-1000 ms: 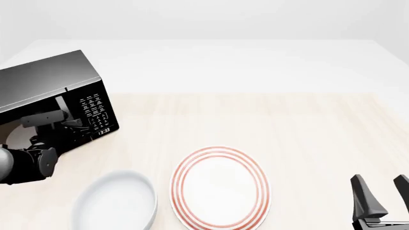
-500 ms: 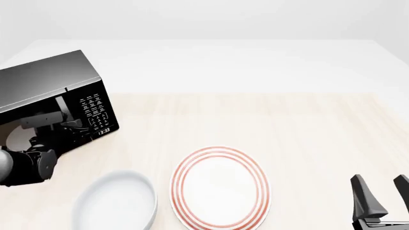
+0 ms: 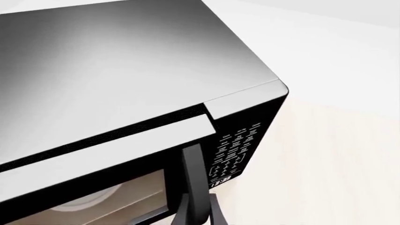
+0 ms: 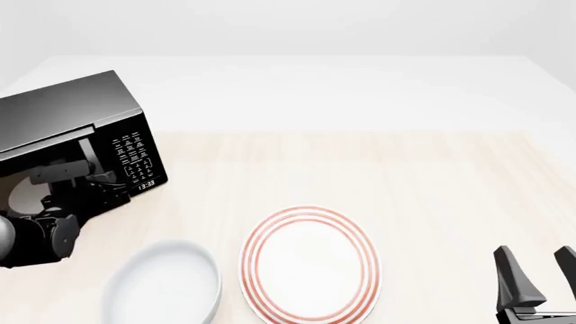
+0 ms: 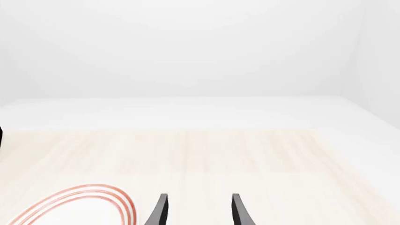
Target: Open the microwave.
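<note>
The glossy black microwave (image 4: 77, 115) stands at the table's far left, with its keypad (image 4: 135, 155) and clock facing me. Its windowed door is ajar: the left wrist view shows a dark gap between the door's top edge (image 3: 106, 154) and the body. My left gripper (image 4: 101, 177) is shut on the vertical bar handle (image 3: 192, 173), with the fingertips (image 3: 216, 214) at either side of the bar. My right gripper (image 4: 540, 270) is open and empty low at the near right, far from the microwave; its two fingers (image 5: 159, 211) point over bare table.
A white plate with red rings (image 4: 309, 263) lies at the near centre and also shows in the right wrist view (image 5: 81, 206). A white bowl (image 4: 166, 283) sits near-left, just right of my left arm. The wooden table (image 4: 432, 182) stretches to the right.
The door has swung out a little more as my left gripper drew the handle toward me and leftward. The right arm has not moved.
</note>
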Controlling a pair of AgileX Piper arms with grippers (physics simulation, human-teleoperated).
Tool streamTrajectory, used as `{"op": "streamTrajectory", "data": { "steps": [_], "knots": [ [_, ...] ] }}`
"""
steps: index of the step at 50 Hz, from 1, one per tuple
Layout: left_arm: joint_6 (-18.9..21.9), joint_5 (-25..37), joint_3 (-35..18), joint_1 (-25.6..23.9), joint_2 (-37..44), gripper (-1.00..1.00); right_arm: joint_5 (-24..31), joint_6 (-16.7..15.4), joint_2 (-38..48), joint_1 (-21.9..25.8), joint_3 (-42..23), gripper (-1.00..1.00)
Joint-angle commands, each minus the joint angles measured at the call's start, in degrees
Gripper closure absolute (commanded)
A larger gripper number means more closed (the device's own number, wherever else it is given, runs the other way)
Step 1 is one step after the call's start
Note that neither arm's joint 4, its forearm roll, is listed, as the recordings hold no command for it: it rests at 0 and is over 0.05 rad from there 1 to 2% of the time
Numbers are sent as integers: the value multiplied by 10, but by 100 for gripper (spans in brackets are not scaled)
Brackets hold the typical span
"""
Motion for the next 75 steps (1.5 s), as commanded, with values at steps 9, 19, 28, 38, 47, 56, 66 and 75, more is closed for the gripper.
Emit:
{"op": "streamTrajectory", "data": {
  "steps": [9, 19, 28, 38, 47, 56, 66, 75],
  "knots": [
    [1, 3, 10, -16, -31, 100, 0, 0, 0, 0, 0, -100],
    [3, -7, 21, -24, -36, 100, 0, 0, 0, 0, 0, -100],
    [0, -17, 31, -29, -39, 100, 0, 0, 0, 0, 0, -100],
    [-3, 9, 32, -32, -67, 100, 0, 0, 0, 0, 0, -100],
    [-9, 11, 43, -36, -86, 100, 0, 0, 0, 0, 0, -100],
    [-11, -1, 59, -41, -93, 100, 0, 0, 0, 0, 0, -100],
    [-10, 7, 73, -43, -112, 100, 0, 0, 0, 0, 0, -100],
    [-6, 10, 79, -46, -118, 100, 0, 0, 0, 0, 0, -100]
  ]
}}
